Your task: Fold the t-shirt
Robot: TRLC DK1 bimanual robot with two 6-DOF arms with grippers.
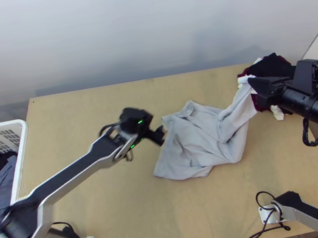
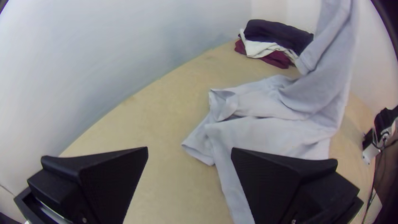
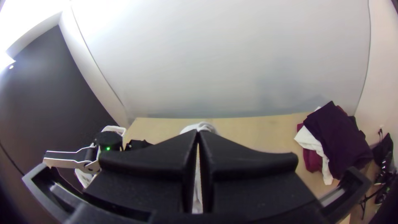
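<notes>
Grey t-shirt (image 1: pixel 198 136), one end raised far right.
Right hand (image 3: pixel 197 132) pinches that end tight; left hand (image 2: pixel 190 149) gapes empty beside the crumpled rest on the bench (image 1: pixel 126 217). Pulling from one grip could twist it.

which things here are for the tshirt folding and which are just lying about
For the job:
- grey t-shirt, partly on the table, one end held up
- right gripper, holding that end
- left gripper, open near the shirt

Lying about:
- clothes pile, far right of the table
- white basket with dark clothes inside
</notes>
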